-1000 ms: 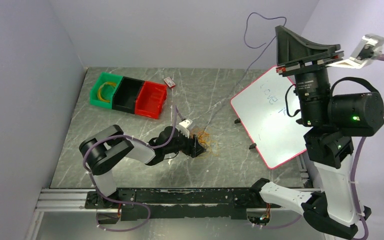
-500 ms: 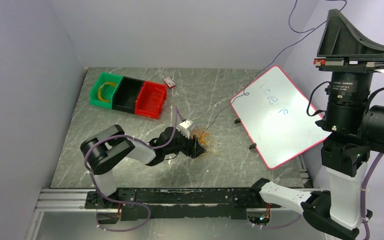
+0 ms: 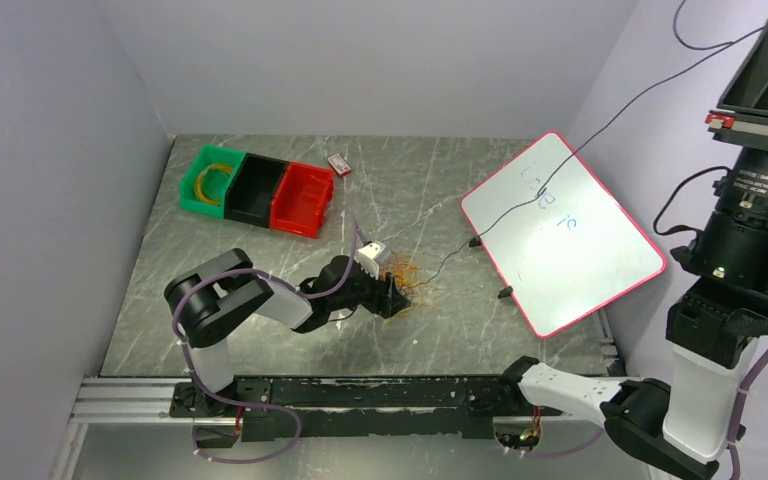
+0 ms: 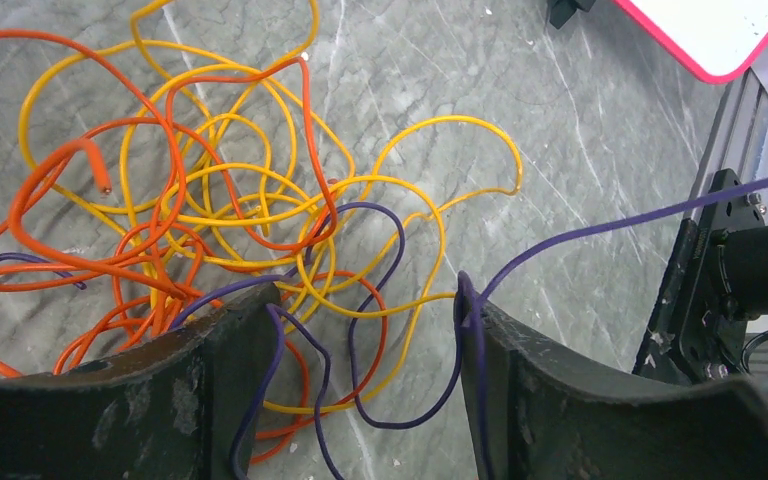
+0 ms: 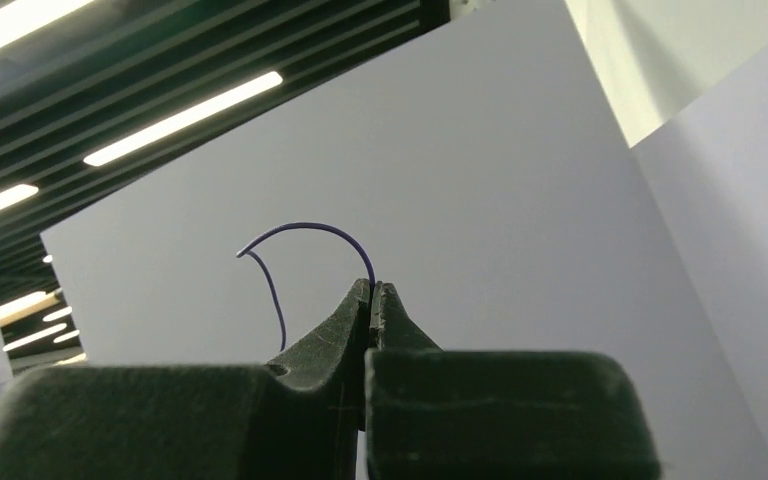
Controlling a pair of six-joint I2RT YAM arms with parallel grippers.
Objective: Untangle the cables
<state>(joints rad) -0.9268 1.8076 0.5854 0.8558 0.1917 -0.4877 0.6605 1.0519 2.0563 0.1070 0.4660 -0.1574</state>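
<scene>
Left wrist view looks down on a loose tangle of cables (image 4: 230, 215) lying on the grey marbled table (image 4: 580, 120), with yellow and orange loops crossing one another and a few purple strands threaded through them. The left gripper (image 4: 363, 300) sits low at the near edge of this heap with its jaws wide apart; some yellow, orange and purple loops lie in the gap, but nothing is clamped. One purple cable (image 4: 660, 213) touches the tip of the right-hand finger (image 4: 560, 400) and runs off in a straight line toward the upper right. In the top external view the heap lies near the middle of the table, just beyond the left gripper (image 3: 396, 296), and the purple cable (image 3: 620, 118) climbs from it over the corner of a red-edged whiteboard (image 3: 560, 240) toward the raised right arm. In the right wrist view the right gripper (image 5: 371, 292) is closed tight on that purple cable (image 5: 310, 226), whose free end curls above the fingertips. At the far left of the table stand a green bin (image 3: 188, 190) holding yellow cable, a black bin (image 3: 256, 190) and a red bin (image 3: 303, 200).
</scene>
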